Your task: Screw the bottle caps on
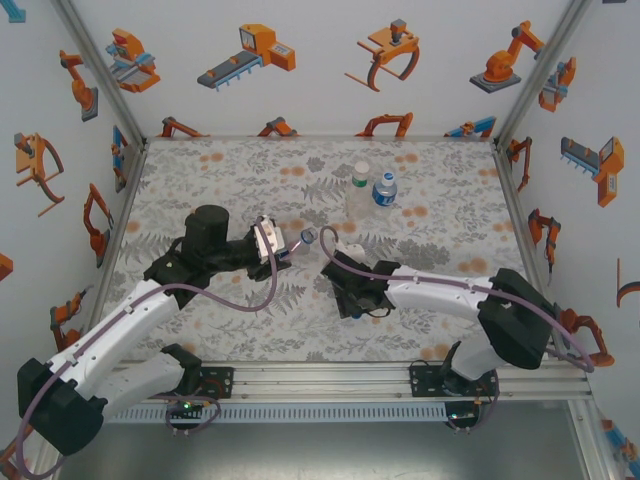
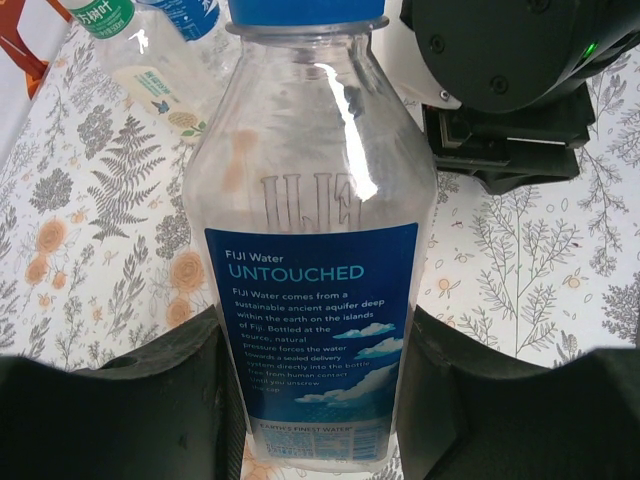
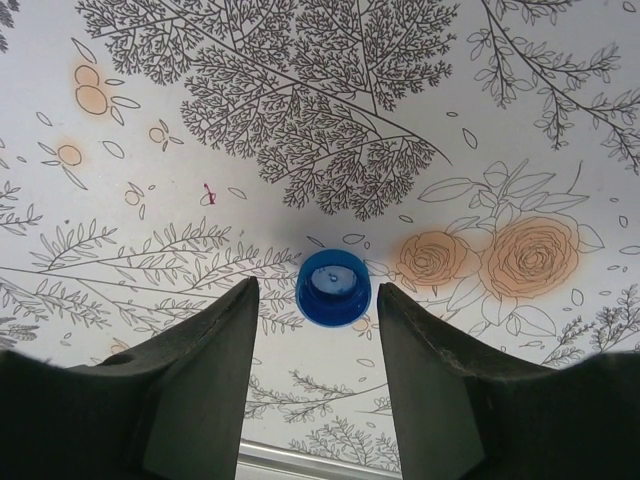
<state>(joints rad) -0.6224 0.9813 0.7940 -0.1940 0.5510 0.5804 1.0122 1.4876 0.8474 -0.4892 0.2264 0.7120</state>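
Note:
A slim clear bottle (image 2: 315,200) with a blue label is clamped between the pads of my left gripper (image 2: 320,345), which is shut on its lower body. A blue band shows at its neck. From above, that bottle (image 1: 290,243) lies tilted, its neck toward the right arm. A blue cap (image 3: 333,288) lies open side up on the table. It sits between the fingertips of my open right gripper (image 3: 318,292), touching neither finger. The right gripper (image 1: 350,298) points down at the table's middle. The other two bottles (image 1: 360,192) (image 1: 385,188) stand side by side at the back.
The right arm's black wrist body (image 2: 500,80) hangs close beyond the held bottle. The wider bottle with the green ring (image 2: 150,70) and the second blue-labelled bottle (image 2: 190,15) stand past it. The flower-print table (image 1: 220,170) is walled on three sides.

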